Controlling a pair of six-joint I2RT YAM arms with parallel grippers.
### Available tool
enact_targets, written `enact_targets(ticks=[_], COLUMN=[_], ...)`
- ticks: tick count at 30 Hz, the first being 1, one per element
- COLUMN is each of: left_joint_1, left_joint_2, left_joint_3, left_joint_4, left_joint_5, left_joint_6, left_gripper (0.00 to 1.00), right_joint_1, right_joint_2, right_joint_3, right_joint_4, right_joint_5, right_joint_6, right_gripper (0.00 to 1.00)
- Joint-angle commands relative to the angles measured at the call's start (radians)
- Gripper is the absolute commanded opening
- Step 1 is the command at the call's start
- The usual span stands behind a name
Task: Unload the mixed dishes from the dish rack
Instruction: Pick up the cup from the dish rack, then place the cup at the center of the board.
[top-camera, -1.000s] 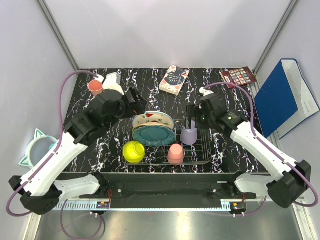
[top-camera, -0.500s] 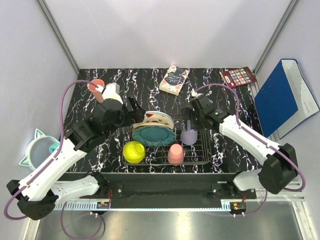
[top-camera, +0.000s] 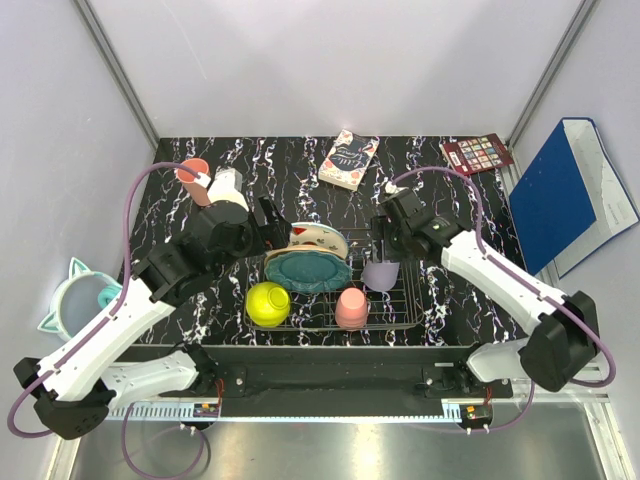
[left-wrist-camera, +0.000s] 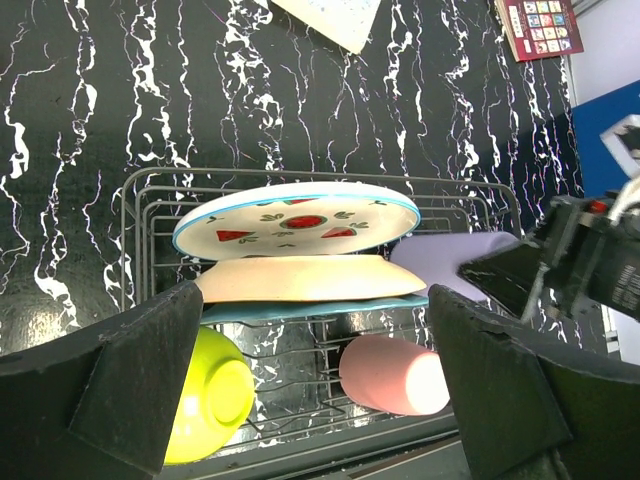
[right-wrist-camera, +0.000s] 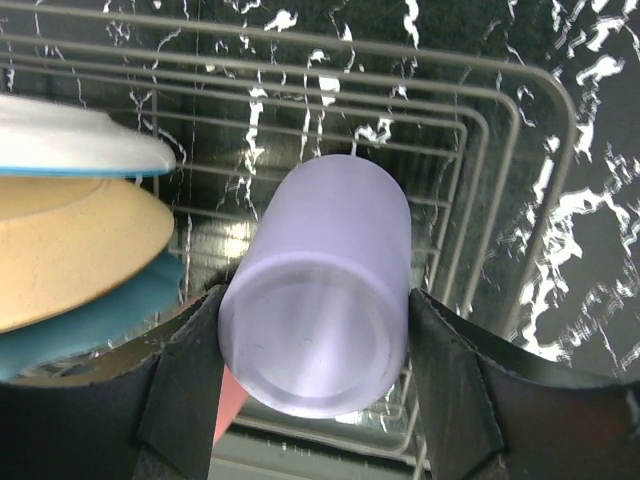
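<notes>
Watching from the top camera, I am seeing the lilac cup (top-camera: 380, 272) lying tilted at the right end of the dish rack (top-camera: 410, 318), with the right gripper (top-camera: 383, 245) sitting over it and the left gripper (top-camera: 272, 222) hovering at the rack's far left corner. Looking through the left wrist camera, I am finding its fingers standing wide apart above the rack, holding nothing, while the white red-spotted plate (left-wrist-camera: 297, 218) is leaning on the peach plate (left-wrist-camera: 305, 278) in the rack's middle. Looking through the right wrist camera, I am seeing the right fingers (right-wrist-camera: 185, 385) pressing against both sides of the cup, just beside the plates' edges. I am worrying about the smooth cup slipping from a shallow hold on the lift, and about its base catching a rack wire or nudging the leaning plates over.
</notes>
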Motion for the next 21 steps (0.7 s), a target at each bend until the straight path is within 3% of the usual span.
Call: enact_targets(ticks=[1, 5, 6, 7, 9, 14, 16, 17, 18, 21], left_joint_1=[-0.005, -0.007, -0.007, -0.007, -0.007, -0.007, -0.005, -0.005, -0.005, 0.001], left_joint_2=[-0.016, -0.013, -0.008, -0.004, 0.010, -0.002, -0.053, -0.071, -0.093, -0.125], left_joint_3=[0.010, 0.032, 0.042, 0.049, 0.079, 0.125, 0.096, 0.077, 0.032, -0.010], left_joint_4=[0.041, 0.040, 0.040, 0.040, 0.040, 0.132, 0.272, 0.331, 0.389, 0.529], left_joint_5=[-0.042, -0.066, -0.071, -0.073, -0.069, 0.017, 0.079, 0.148, 0.180, 0.280], left_joint_6=[0.004, 0.023, 0.026, 0.030, 0.040, 0.043, 0.044, 0.043, 0.038, 0.015], left_gripper=[0.99, 0.99, 0.99, 0.99, 0.99, 0.99, 0.99, 0.99, 0.99, 0.99], right_joint_1=[0.016, 0.018, 0.019, 0.021, 0.018, -0.027, -0.083, -0.135, -0.159, -0.174], right_joint_2=[-0.106, -0.224, -0.255, -0.300, -0.322, -0.336, -0.376, -0.388, -0.396, -0.392], right_joint_3=[0.153, 0.278, 0.287, 0.304, 0.331, 0.283, 0.153, 0.101, -0.003, -0.111], right_joint_4=[-0.101, -0.105, -0.054, -0.033, 0.000, 0.094, 0.313, 0.408, 0.623, 0.948], right_joint_5=[0.014, -0.104, -0.127, -0.132, -0.152, -0.240, -0.446, -0.513, -0.625, -0.717], right_joint_6=[0.022, 0.043, 0.054, 0.061, 0.089, 0.211, 0.306, 0.428, 0.493, 0.681], right_gripper=[0.40, 0.32, 0.27, 0.13, 0.00, 0.00, 0.00, 0.00, 0.00, 0.00])
